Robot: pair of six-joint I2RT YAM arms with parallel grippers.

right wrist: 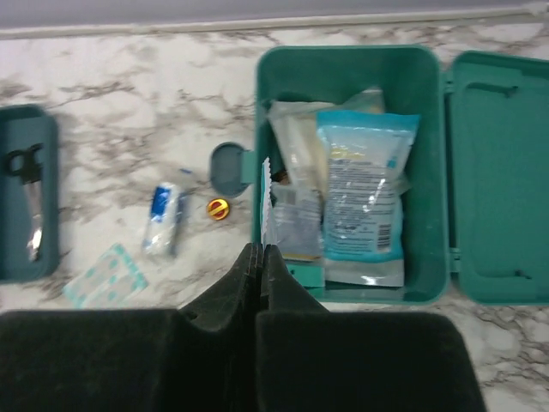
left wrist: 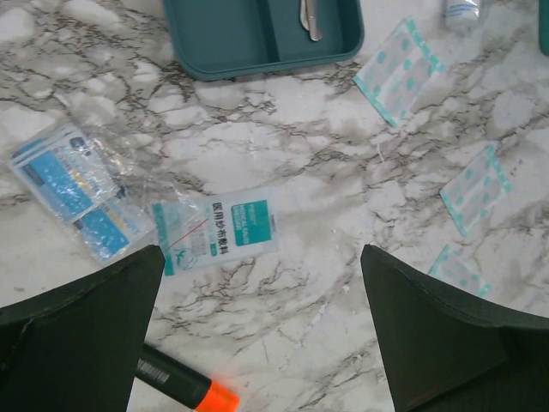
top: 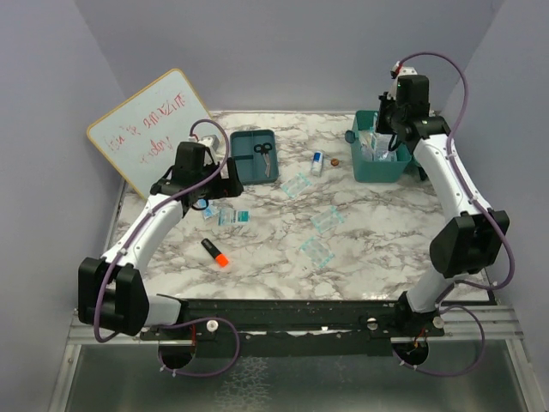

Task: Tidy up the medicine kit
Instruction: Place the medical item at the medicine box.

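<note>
The medicine kit (right wrist: 343, 56) runs front-to-back, latch (right wrist: 227, 168) leftward; left jaws spread, right jaws closed.

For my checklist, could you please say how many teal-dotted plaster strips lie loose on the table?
3 plaster strips: one right of the divided tray, one nearer centre, one in front of that. Others may hide inside the medicine kit.

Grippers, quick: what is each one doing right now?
Left gripper: open, holding nothing, above the table.
Right gripper: shut over the medicine kit; a thin white strip at its tips may be pinched, unclear.
</note>
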